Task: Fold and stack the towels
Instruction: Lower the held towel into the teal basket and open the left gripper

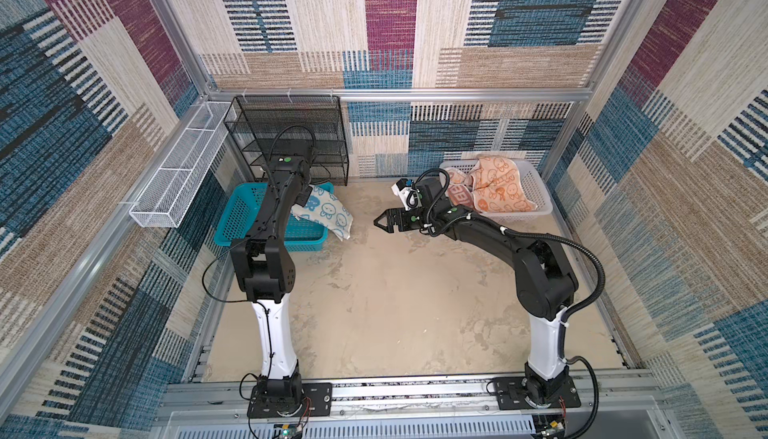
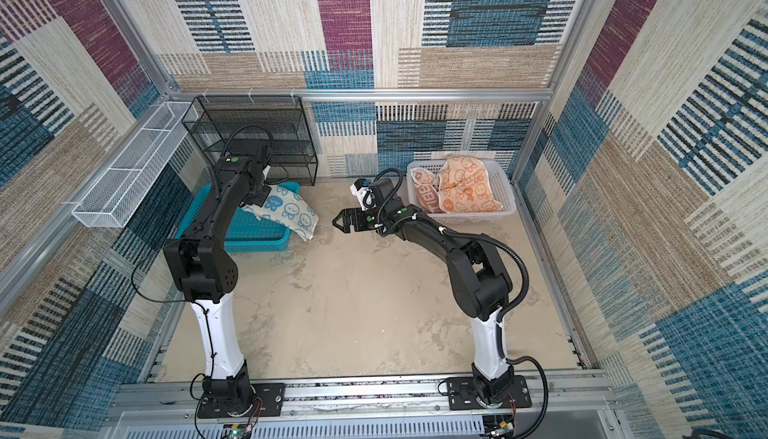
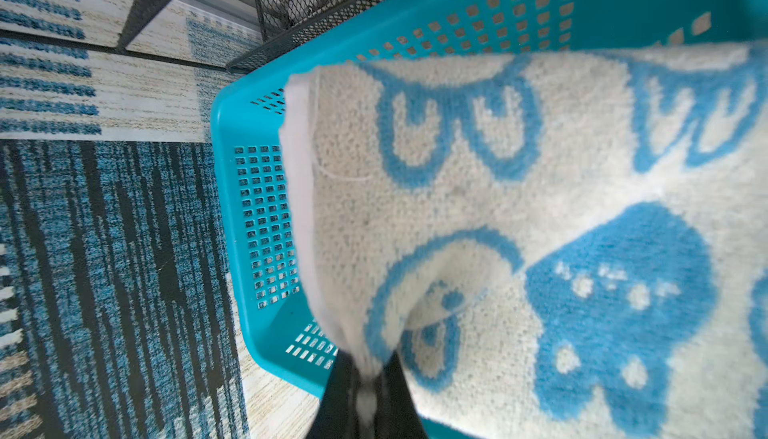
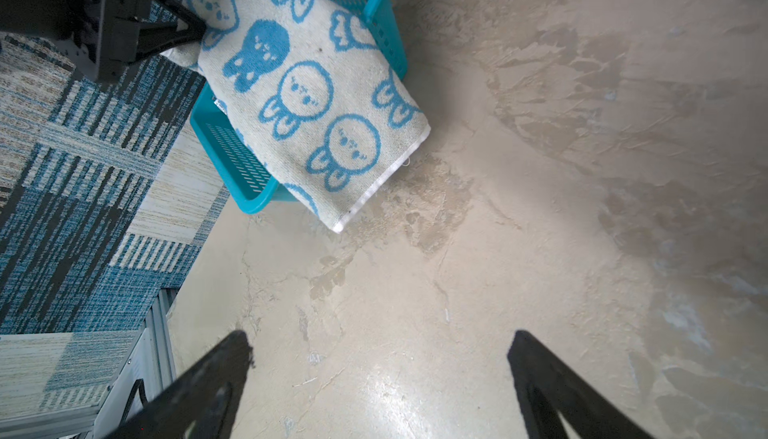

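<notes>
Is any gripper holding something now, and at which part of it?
The left gripper is shut on the blue-rabbit towel, pinching it at its white hem. The right gripper is open and holds nothing.

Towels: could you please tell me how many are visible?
3. The blue-rabbit towel hangs over the teal basket, pinched by the left gripper; the orange towel and lettered towel lie in the white basket. More may be hidden.
</notes>
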You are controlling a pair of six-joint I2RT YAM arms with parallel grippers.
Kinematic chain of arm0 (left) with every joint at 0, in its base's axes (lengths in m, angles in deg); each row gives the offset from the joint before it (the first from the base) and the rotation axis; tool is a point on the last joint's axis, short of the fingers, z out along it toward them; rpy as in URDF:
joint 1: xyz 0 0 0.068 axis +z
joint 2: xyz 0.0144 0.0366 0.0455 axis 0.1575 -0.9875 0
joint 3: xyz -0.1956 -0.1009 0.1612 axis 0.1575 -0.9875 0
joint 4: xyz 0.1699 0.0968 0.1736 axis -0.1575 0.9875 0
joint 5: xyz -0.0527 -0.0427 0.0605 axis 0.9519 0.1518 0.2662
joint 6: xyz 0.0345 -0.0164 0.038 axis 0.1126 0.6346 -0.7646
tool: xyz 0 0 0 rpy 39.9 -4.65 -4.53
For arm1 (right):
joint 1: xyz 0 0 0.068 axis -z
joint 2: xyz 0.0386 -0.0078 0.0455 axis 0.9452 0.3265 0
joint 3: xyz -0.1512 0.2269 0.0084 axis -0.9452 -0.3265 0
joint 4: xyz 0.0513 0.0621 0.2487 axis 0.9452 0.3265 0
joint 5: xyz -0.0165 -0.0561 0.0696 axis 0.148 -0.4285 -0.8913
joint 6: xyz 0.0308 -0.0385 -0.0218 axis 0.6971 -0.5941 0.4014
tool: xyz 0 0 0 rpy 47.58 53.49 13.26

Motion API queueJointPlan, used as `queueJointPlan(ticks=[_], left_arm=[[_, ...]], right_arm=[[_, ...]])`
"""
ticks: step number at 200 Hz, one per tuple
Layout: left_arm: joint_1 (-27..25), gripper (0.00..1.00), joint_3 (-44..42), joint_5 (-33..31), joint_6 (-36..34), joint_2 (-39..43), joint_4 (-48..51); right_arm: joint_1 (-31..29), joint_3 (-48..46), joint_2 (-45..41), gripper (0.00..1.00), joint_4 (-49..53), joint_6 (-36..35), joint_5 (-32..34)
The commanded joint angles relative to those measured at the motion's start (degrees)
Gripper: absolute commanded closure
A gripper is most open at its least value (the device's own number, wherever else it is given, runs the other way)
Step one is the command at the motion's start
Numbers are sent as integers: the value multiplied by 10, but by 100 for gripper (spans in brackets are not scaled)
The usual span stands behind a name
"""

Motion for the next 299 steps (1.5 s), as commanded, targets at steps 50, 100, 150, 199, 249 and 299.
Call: queueJointPlan(ticks=[50,100,150,199,249,299], left_arm=[[27,100,-66,-32,-18,35,-85],[39,100,-114,-55,-32,31,-134],[50,100,-168,-62,-41,20,-193],[63,100,-148,-72,-36,-24,-193],[72,100,-143,-74,-39,-63,-205],[79,100,-137,-84,-44,-85,-205]], right_arm=[[-3,9,11,1,2,-3,-3],[-4,9,15,1,0,-2,-7],[-3,7,17,1,1,-7,-10],[-3,-4,19,1,-9,-8,-14],[-3,-3,24,1,-8,-10,-16],[-3,-10,19,1,-12,-9,-16]])
